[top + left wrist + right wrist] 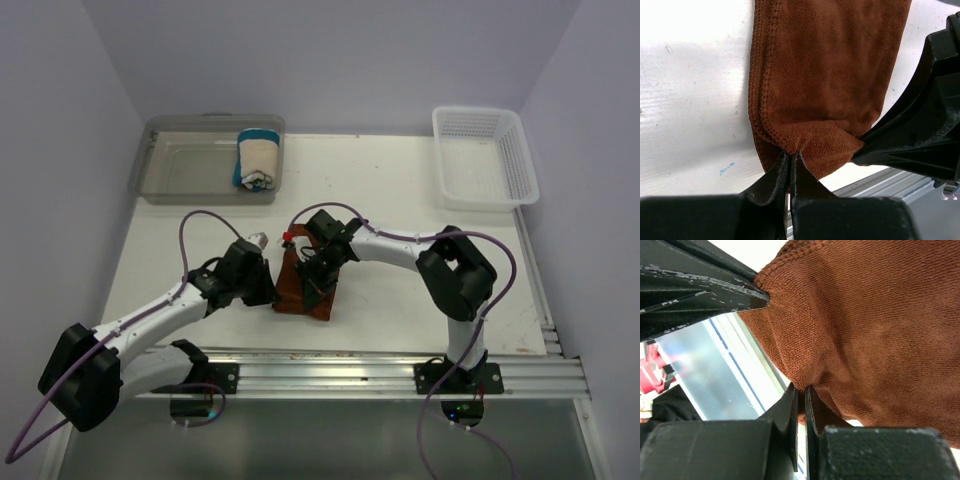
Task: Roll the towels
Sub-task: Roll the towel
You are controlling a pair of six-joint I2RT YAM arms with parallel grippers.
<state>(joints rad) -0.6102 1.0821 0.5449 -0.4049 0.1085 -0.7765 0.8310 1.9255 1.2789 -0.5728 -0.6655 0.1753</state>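
Two claws shut on the rust-brown towel [305, 297] over the white surface [400, 200].

Only the top view shows the containers: beyond the left claw [270, 292] a clear plastic bin [160, 185] holds the bundled cream towel [257, 160], and well beyond the right claw [318, 272], off to its right, stands a white mesh basket [520, 165]. The wrist views show the grips most closely. The left claw's fingers are pressed together on a folded corner of the rust-brown towel, and the right claw, closed just as tight, nips the cloth's edge close beside it. The towel sits between the two claws.
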